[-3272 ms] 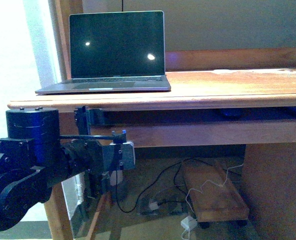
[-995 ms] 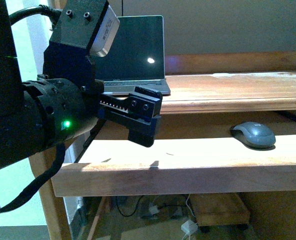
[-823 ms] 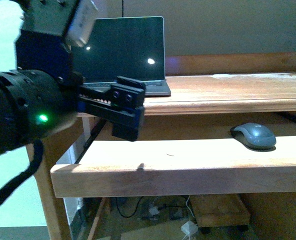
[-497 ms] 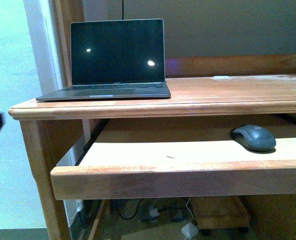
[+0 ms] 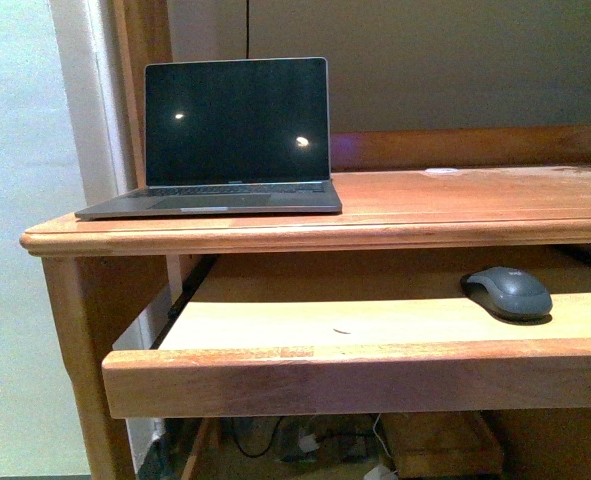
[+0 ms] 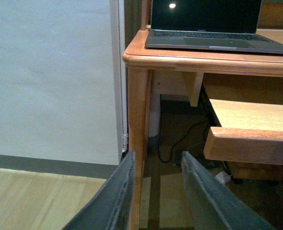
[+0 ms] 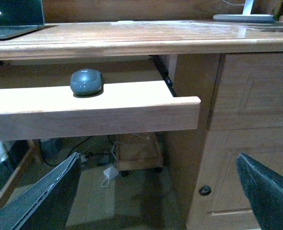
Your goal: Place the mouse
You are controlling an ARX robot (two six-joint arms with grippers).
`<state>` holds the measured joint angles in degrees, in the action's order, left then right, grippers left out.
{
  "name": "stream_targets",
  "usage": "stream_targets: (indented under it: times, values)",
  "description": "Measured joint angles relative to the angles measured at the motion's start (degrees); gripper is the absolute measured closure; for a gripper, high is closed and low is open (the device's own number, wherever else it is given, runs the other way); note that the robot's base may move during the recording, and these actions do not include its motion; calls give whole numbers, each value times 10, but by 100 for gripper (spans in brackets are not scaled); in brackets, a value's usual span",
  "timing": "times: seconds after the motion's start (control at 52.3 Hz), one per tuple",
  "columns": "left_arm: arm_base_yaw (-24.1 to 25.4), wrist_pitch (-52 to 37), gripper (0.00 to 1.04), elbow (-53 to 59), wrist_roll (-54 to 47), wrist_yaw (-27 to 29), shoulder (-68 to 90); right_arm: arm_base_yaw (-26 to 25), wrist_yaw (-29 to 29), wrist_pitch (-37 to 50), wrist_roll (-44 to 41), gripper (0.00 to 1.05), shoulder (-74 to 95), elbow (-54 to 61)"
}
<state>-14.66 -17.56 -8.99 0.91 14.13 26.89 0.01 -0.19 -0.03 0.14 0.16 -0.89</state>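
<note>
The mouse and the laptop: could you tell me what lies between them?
Front view: only the front edge of the desk top; the mouse sits on the tray below it, the laptop above.

Ahead of me stands a wooden desk (image 5: 455, 195). An open laptop (image 5: 230, 135) sits on its left part, the screen dark with two spots of light reflected on it. Below the top, a pull-out shelf (image 5: 355, 375) is drawn out toward me. Under it a cable (image 6: 177, 141) trails on the floor near a low wooden board (image 7: 137, 152). On the right, the desk has a panelled cabinet door (image 7: 242, 91).
</note>
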Motion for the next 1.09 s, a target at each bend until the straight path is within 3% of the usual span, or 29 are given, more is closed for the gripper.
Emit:
stream_targets:
  times: [0.115, 0.172, 0.306, 0.344, 0.478, 0.651, 0.804, 0.918, 0.938, 1.091]
  values:
    - [25, 8, 90, 14, -1, -25, -24, -10, -91, -65, 46, 7, 56, -30]
    - [40, 14, 102, 23, -2, -41, -41, 13, -119, -31, 76, 7, 146, -53]
    - [70, 30, 102, 41, -4, -68, -75, 56, -77, 127, 100, 7, 336, -113]
    - [89, 37, 102, 45, -4, -103, -85, 70, -64, 167, 100, 7, 387, -133]
    - [142, 49, 102, 55, -5, -134, -108, 115, -26, 235, 90, 7, 496, -183]
    - [144, 71, 102, 65, -5, -141, -142, 179, 38, 323, 32, 7, 674, -274]
    - [144, 74, 102, 83, -5, -141, -166, 190, 75, 356, -4, 7, 787, -346]
    - [144, 162, 102, 83, -5, -141, -239, 191, 90, 367, -31, 7, 841, -385]
    - [144, 175, 102, 83, -5, -141, -265, 195, 108, 330, -56, 7, 938, -478]
    - [144, 175, 102, 83, -5, -141, -265, 204, 112, 314, -55, 7, 963, -500]
